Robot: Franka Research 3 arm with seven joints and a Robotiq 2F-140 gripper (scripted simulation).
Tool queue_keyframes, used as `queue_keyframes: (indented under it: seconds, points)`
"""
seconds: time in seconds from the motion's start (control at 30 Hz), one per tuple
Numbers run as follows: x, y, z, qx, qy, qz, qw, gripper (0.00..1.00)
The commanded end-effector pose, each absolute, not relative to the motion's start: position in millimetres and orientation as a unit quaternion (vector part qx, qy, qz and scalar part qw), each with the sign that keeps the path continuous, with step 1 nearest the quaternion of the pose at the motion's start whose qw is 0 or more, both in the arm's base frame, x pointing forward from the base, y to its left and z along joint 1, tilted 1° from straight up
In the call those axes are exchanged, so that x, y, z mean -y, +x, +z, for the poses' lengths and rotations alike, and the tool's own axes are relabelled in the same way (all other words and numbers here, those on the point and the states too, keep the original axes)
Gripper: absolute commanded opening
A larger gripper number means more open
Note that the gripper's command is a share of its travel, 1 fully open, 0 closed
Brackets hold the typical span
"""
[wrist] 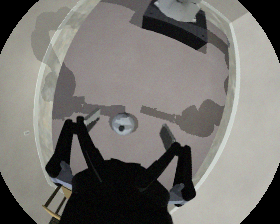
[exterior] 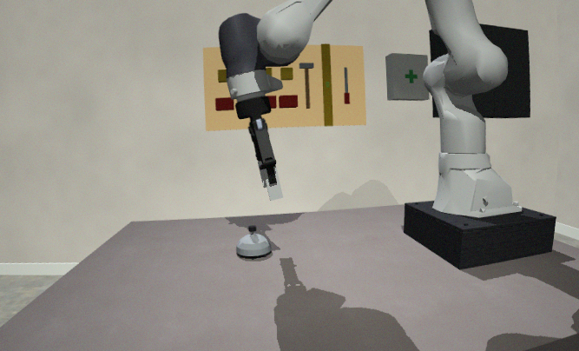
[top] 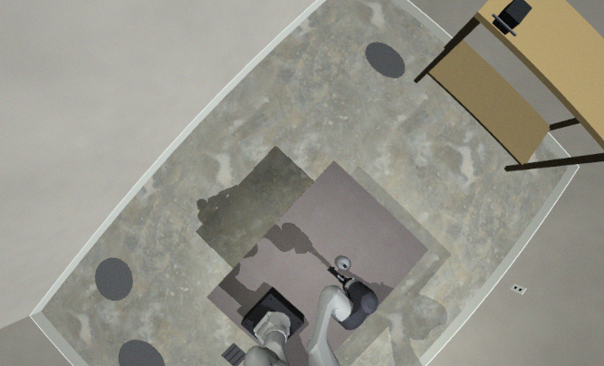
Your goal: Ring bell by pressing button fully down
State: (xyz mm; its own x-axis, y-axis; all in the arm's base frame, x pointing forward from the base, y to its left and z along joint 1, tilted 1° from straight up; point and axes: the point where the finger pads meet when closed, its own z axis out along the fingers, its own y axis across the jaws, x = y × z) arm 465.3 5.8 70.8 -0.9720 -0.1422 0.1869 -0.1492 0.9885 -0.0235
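The bell (exterior: 253, 247) is a small silver dome with a dark button (exterior: 252, 228) on top. It stands upright on the grey table. It also shows from above in the top view (top: 341, 262) and in the wrist view (wrist: 122, 123). My gripper (exterior: 273, 188) hangs in the air well above the bell, a little to its right, fingers pointing down. It is open and empty. In the wrist view the two fingers spread wide with the bell between them, far below and nearer the left finger. Nothing touches the bell.
The robot's black base block (exterior: 478, 232) stands on the table's right side. A tool board (exterior: 284, 87) and a first-aid box (exterior: 406, 76) hang on the far wall. A wooden desk (top: 544, 77) stands far off in the room.
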Motion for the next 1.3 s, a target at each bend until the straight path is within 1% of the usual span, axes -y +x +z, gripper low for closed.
queue_keyframes:
  seconds: [0.0, 0.03, 0.07, 0.13, 0.7, 0.73, 1.27]
  points:
    - [-1.7, 499.1, 73.6, 0.999, 0.038, 0.01, 0.034, 1.0]
    - [-1.7, 499.1, 73.6, 0.999, 0.038, 0.01, 0.034, 1.0]
    - [4.1, 508.6, 77.7, 1.0, 0.026, 0.007, 0.017, 1.0]
    - [8.6, 515.5, 80.9, 1.0, 0.016, 0.006, 0.004, 1.0]
    - [8.8, 515.8, 81.0, 1.0, 0.016, 0.006, 0.004, 1.0]
    - [8.8, 515.8, 81.0, 1.0, 0.016, 0.006, 0.004, 0.0]
    - [8.8, 515.8, 81.0, 1.0, 0.016, 0.006, 0.004, 0.0]
